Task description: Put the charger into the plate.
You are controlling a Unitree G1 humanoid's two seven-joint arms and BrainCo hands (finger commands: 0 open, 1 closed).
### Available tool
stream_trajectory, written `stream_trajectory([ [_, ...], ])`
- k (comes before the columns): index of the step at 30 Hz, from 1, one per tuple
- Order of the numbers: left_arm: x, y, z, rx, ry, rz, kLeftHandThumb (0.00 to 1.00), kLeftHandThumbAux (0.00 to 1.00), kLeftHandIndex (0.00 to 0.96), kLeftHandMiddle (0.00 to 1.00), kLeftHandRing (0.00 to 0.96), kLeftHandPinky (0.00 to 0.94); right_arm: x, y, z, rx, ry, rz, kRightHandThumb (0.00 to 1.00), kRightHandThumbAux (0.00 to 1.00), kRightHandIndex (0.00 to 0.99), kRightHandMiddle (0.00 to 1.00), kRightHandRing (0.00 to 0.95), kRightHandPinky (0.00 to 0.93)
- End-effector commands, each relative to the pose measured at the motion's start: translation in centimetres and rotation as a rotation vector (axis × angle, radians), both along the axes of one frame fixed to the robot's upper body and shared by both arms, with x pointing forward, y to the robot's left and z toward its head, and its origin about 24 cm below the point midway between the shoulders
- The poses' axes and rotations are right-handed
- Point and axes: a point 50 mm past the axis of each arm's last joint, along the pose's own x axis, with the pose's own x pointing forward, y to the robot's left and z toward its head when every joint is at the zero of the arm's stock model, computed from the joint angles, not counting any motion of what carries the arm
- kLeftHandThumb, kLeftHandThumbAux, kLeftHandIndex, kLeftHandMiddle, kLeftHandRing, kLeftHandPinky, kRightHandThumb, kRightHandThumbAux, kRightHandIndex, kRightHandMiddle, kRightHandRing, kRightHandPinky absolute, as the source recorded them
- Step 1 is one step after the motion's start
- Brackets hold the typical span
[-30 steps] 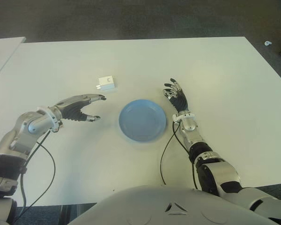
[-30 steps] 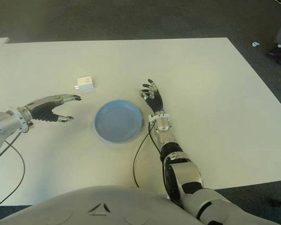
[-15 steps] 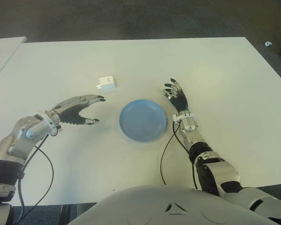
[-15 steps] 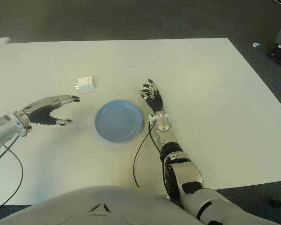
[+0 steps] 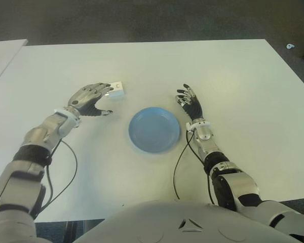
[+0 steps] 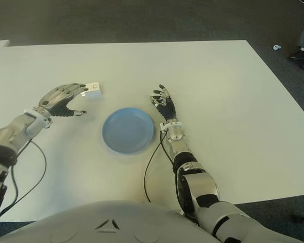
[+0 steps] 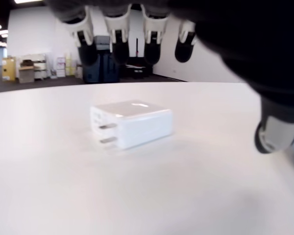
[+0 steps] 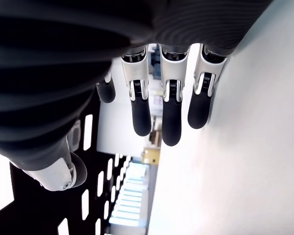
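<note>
Right hand (image 8: 137, 88) close up, fingers (image 8: 170, 115) extended, empty, beside the white table (image 8: 255, 161).

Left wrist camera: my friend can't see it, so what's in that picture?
A small white boxy charger lies flat on the white table, its two metal prongs showing. The robot's left hand hovers open over it, fingers hanging above without touching.

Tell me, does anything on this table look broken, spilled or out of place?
Nothing stands out. The white charger lies flat on the table, prongs intact, and the blue plate sits empty and whole beside it.
</note>
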Motion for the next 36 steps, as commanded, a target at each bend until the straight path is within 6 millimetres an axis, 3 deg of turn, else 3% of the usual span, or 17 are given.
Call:
stream_trajectory([
  [1,1.1,-0.6,-1.6,0.049,-0.004,0.038,0.011,0.442,0.0,0.0,0.0,0.0,-3.5,-0.7,-4.7,-0.021,0.245,-0.021,0.094,0.591,0.0,0.247,0.278,0.248],
  [13,2.2,-1.8,-2.3,0.019,0.034,0.063,0.007,0.446,0.0,0.0,0.0,0.0,-3.5,-0.6,-4.8,-0.029,0.248,-0.015,0.099,0.572,0.0,0.243,0.282,0.266],
  [36,2.1,-1.8,-2.8,0.037,0.079,0.057,0.0,0.447,0.0,0.0,0.0,0.0,-3.6,-0.6,-4.8,-0.038,0.246,-0.008,0.099,0.565,0.0,0.252,0.283,0.233],
])
